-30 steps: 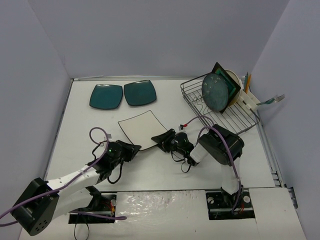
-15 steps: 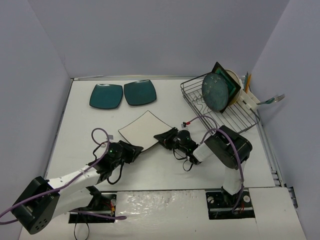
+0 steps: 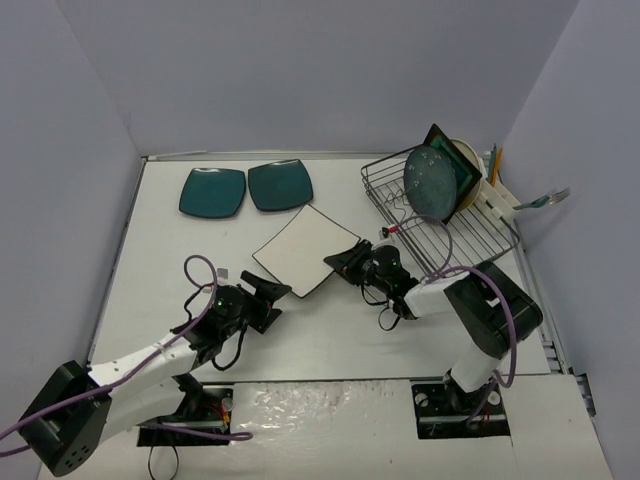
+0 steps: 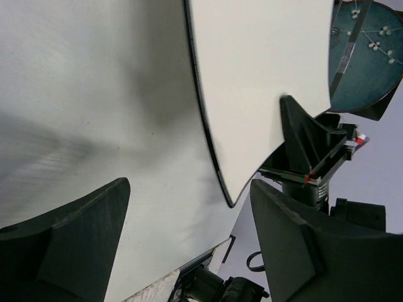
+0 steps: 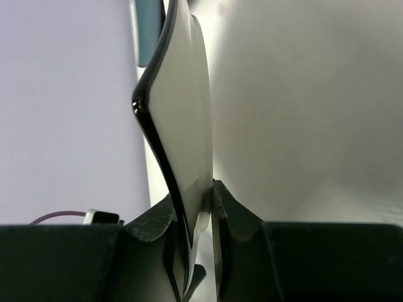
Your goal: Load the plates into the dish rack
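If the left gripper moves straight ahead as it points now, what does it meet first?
Probably the white square plate, at its near edge, held by the right gripper; height is unclear.

Left arm (image 3: 140,358): white tubular links, black boxy base joint, black wrist housing.
Right arm (image 3: 432,294): white forearm link, large black boxy elbow housing.
Purple cables (image 3: 196,266): thin, looping loose off both arms.
Green light (image 3: 217,303): small glowing dot on the left wrist.
Left gripper (image 4: 189,189): matte black jaws, broad smooth wedges.
Right gripper (image 5: 199,211): black moulded jaws.
Red-and-white tag (image 3: 388,230): small, at the right wrist.
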Available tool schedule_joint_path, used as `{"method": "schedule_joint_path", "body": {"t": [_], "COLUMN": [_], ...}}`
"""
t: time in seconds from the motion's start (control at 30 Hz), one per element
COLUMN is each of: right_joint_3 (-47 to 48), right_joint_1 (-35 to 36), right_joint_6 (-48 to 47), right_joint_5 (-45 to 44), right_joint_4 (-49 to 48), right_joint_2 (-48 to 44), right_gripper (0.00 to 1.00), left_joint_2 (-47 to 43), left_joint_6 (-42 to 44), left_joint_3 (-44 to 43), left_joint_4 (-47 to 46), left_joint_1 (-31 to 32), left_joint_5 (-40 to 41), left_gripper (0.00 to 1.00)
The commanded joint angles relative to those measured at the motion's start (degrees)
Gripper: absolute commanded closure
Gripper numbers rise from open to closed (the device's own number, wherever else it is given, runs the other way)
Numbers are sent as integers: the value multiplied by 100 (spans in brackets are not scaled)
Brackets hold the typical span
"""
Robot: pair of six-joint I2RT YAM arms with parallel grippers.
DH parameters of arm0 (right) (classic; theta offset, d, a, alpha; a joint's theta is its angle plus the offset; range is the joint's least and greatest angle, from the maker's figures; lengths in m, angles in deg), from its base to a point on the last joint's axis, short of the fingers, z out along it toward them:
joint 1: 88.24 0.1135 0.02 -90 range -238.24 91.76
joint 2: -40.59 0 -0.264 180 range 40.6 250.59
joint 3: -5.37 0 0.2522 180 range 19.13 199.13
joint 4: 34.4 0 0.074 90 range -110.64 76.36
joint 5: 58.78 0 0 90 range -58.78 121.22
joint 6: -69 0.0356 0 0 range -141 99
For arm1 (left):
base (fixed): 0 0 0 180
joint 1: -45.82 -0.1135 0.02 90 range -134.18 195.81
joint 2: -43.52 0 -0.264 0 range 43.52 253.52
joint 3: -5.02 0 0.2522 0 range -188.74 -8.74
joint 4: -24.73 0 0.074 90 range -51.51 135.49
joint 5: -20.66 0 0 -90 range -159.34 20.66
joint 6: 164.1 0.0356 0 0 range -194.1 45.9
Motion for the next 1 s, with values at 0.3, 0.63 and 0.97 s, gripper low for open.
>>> {"method": "schedule_joint_path", "body": {"t": [0.3,0.63,0.97], "right_joint_3": [3210,5456,6797], "right_joint_1": [-996,-2138,-2718], "right_joint_6": [-4243,-6936,-9181], "right_joint_5": [1411,722,-424], "right_joint_4": [3794,6569,7405], "right_joint_2": [-2206,-2132,-1669], "right_gripper": [100,100,100], "left_joint_2": [-1025,-530,-234], "left_joint_6": [1852,4335,6861], "left_joint_3": [-1535,-3034,-4145], "left_joint_4": [2474,4177,4981], "left_joint_1": [-39,-88,-694], "left_joint_5": [653,1436,2275], "left_gripper": [3,3,3]}}
